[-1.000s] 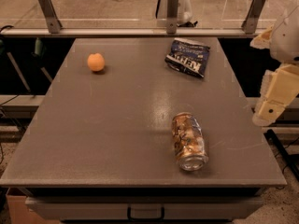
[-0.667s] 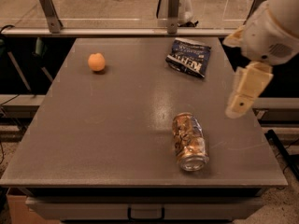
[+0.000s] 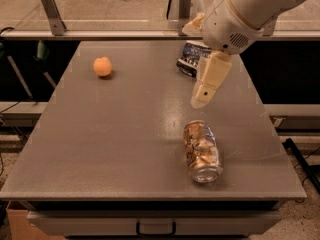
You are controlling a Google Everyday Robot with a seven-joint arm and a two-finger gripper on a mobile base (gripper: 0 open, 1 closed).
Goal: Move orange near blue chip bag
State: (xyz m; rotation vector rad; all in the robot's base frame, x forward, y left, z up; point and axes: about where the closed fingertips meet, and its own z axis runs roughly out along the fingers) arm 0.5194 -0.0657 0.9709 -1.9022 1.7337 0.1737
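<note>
The orange (image 3: 102,66) lies on the far left part of the grey table (image 3: 115,134). The blue chip bag (image 3: 191,59) lies at the far right of the table's middle, partly hidden behind my arm. My gripper (image 3: 202,97) hangs above the table just in front of the bag and far to the right of the orange. It holds nothing that I can see.
A shiny gold-brown can (image 3: 201,151) lies on its side at the front right, just below the gripper. A railing with metal posts (image 3: 50,9) runs behind the table's far edge. The floor drops off at the left and right edges.
My arm has swung in from the right edge to the left, over the table, and now covers part of the chip bag. The orange, bag and can have not moved.
</note>
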